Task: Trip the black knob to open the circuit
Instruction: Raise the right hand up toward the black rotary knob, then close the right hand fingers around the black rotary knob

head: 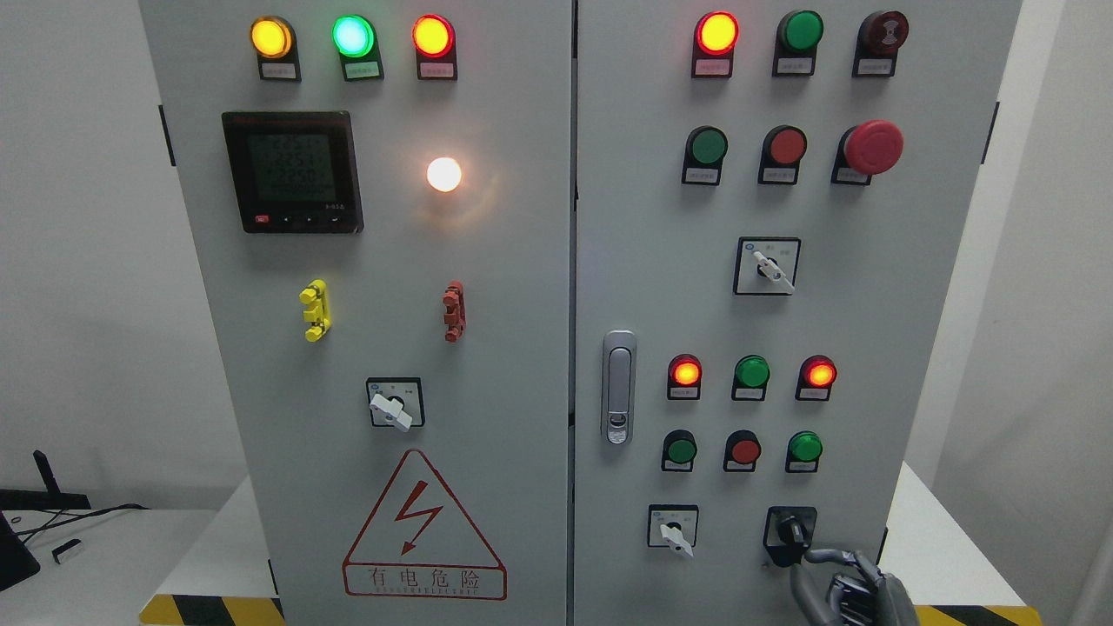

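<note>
The black knob [791, 528] sits on a black square plate at the lower right of the grey cabinet's right door [661, 261]. Its handle points up and slightly left. My right hand [848, 587] rises from the bottom edge just below and right of the knob. Its grey fingers [826, 556] are curled, and the topmost one reaches toward the plate's lower edge. Nothing is held in it, and whether a fingertip touches the plate I cannot tell. My left hand is out of view.
A white-handled selector [674, 532] sits left of the black knob, with more on the right door [769, 268] and left door [393, 406]. Lit indicator lamps, push buttons, a red mushroom stop [874, 146], a door latch [618, 387] and a meter [291, 171] fill the panel.
</note>
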You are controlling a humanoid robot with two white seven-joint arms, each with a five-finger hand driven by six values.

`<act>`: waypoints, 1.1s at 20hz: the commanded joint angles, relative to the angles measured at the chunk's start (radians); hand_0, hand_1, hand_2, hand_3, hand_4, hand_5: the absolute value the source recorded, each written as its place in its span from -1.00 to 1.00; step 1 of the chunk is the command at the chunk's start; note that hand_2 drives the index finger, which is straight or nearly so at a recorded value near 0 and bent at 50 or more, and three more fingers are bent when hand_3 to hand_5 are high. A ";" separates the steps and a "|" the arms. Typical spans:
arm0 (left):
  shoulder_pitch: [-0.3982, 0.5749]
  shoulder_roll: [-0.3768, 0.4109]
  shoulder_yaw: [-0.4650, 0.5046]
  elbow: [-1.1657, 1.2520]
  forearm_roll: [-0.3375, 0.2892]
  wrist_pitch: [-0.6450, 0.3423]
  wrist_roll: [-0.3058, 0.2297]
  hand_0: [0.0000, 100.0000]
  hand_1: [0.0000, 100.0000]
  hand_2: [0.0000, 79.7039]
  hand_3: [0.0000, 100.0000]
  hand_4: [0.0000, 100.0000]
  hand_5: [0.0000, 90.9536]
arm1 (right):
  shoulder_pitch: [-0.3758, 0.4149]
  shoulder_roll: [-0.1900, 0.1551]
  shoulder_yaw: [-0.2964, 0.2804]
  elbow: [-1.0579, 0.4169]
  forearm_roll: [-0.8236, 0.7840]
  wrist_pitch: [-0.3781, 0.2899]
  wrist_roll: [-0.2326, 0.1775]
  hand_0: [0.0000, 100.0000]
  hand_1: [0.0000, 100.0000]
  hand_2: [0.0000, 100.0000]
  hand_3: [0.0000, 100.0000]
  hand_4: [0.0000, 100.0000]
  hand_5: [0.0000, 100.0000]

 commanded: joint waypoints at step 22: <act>0.000 0.000 0.000 0.000 -0.031 0.000 0.000 -0.76 -0.22 -1.00 -1.00 -1.00 -1.00 | 0.000 0.046 0.057 -0.022 0.002 0.014 -0.014 -0.24 0.49 -0.09 1.00 0.98 0.92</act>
